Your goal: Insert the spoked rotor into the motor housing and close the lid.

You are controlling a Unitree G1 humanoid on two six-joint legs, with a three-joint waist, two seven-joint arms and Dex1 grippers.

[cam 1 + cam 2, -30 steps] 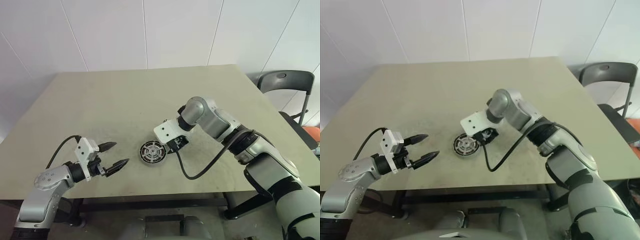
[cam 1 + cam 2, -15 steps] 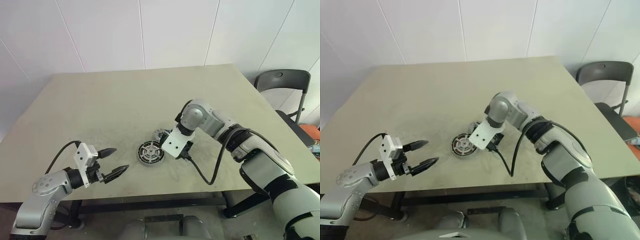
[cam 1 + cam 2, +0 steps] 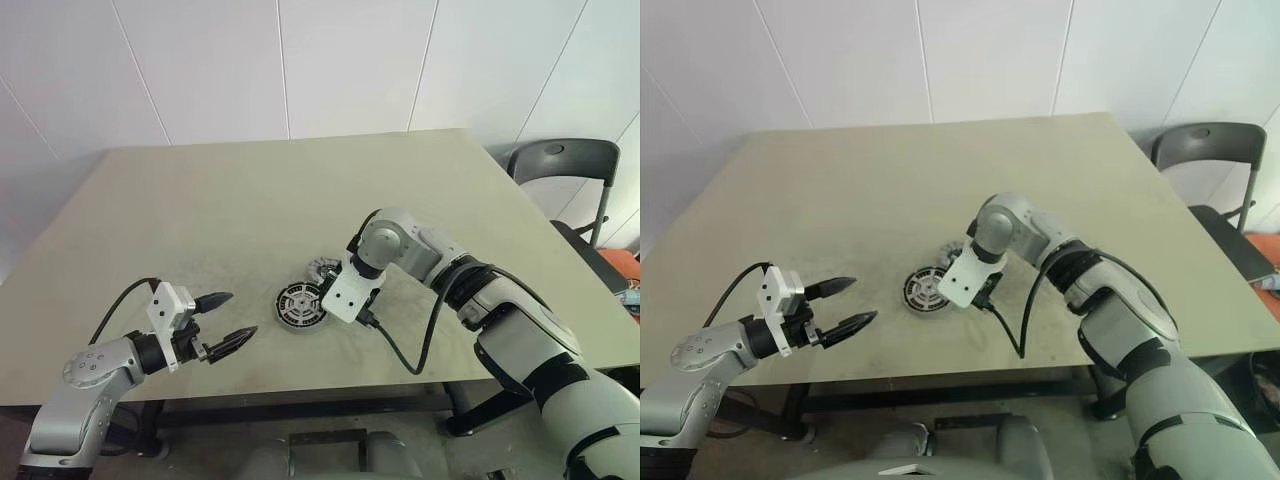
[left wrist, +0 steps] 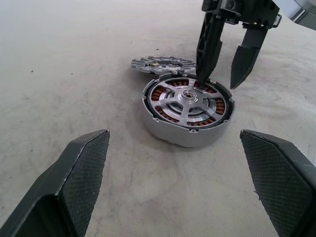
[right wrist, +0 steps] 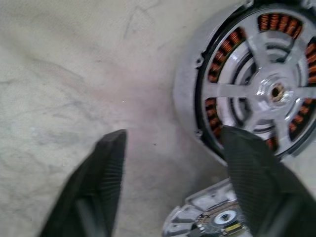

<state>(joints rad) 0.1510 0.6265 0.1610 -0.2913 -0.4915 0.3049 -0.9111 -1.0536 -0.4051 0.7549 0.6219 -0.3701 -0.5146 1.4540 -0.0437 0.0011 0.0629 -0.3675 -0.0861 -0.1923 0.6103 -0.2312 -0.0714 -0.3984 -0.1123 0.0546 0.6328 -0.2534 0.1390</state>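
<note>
The motor housing [image 4: 177, 136] stands on the table, copper windings showing between the silver spokes of the spoked rotor [image 4: 190, 101] that sits in it. The lid [image 4: 163, 64], a flat grey disc, lies on the table just behind the housing, touching or nearly touching it. My right gripper [image 4: 218, 81] points steeply down at the housing's right side and is open. One fingertip is at the housing's top rim, the other hangs over the table beside it. My left gripper [image 3: 243, 314] is wide open and empty, a hand's width to the left of the housing [image 3: 302, 306].
A black cable [image 3: 400, 350] loops from my right wrist over the table toward its near edge [image 3: 330, 388]. A dark chair [image 3: 560, 160] stands beyond the table's right side. Behind it all is a white panelled wall.
My right gripper has sunk toward the housing and tipped further downward, rolling at the wrist. The left gripper has kept still. The camera shifted a little early on.
</note>
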